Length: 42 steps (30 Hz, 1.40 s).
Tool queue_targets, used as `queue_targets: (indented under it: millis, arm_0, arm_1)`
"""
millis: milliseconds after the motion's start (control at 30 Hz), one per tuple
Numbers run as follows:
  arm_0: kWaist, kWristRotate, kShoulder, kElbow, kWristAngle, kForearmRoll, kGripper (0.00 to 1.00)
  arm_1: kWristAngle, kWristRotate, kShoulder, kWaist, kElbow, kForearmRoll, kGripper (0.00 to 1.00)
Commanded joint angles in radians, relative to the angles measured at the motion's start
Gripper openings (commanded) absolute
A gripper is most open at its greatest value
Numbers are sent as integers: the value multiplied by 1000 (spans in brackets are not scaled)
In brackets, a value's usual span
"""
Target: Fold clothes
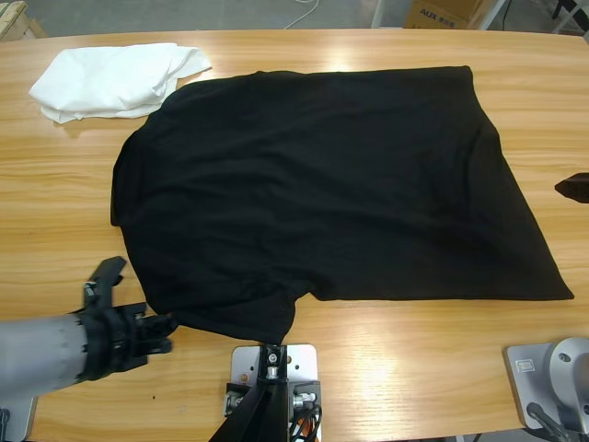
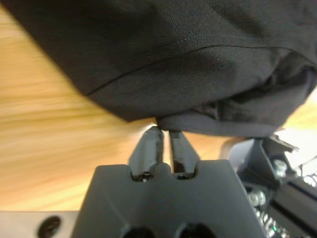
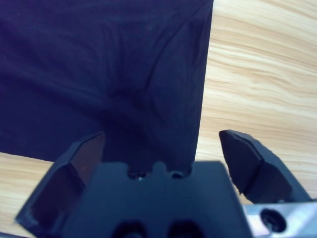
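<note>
The clothes are one large black T-shirt [image 1: 331, 184] spread flat across the middle of the wooden table [image 1: 423, 359]. My left gripper [image 1: 168, 325] comes in from the bottom left and meets the shirt's near-left sleeve corner. In the left wrist view its jaws [image 2: 166, 133] are close together at the black hem [image 2: 208, 124]. My right gripper [image 3: 162, 138] stands open above the shirt's edge [image 3: 109, 74], with nothing between its jaws. In the high view only its black tip [image 1: 572, 187] shows at the right edge, apart from the shirt.
A smaller white garment [image 1: 115, 81] lies crumpled at the far left corner, touching the shirt's shoulder. Bare wood runs along the near edge and down the right side [image 3: 257, 74]. A cardboard box [image 1: 442, 13] stands beyond the table.
</note>
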Motion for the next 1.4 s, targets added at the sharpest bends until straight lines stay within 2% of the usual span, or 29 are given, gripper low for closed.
queue_targets:
  millis: [33,200,300,500,733,800,833,933,1033,1400]
  arm_0:
    - [20,-9,-226,50,-7,90,998]
    - [20,-49,-109,60,-15,42,1000]
    - [20,-88,-23,105,-15,-88,1000]
    - [23,-110,69,119,-13,-213,988]
    - [33,-114,120,126,-12,-278,826]
    - [34,-115,130,127,-11,-282,818]
    - [36,-114,134,127,-11,-287,779]
    - [36,-111,135,127,-11,-304,480]
    - [36,-108,135,128,-11,-304,15]
    - [36,-74,109,137,14,-302,0]
  arm_1:
    - [5,11,22,8,36,-12,931]
    - [5,11,22,8,36,-12,931]
    - [5,11,19,8,36,-12,931]
    - [5,11,19,8,36,-12,927]
    - [8,11,37,8,32,-11,927]
    - [10,11,39,8,32,-11,922]
    - [11,11,41,8,32,-11,922]
    - [12,11,50,8,31,-9,922]
    - [15,11,56,8,29,-9,922]
    - [16,11,56,8,29,-8,913]
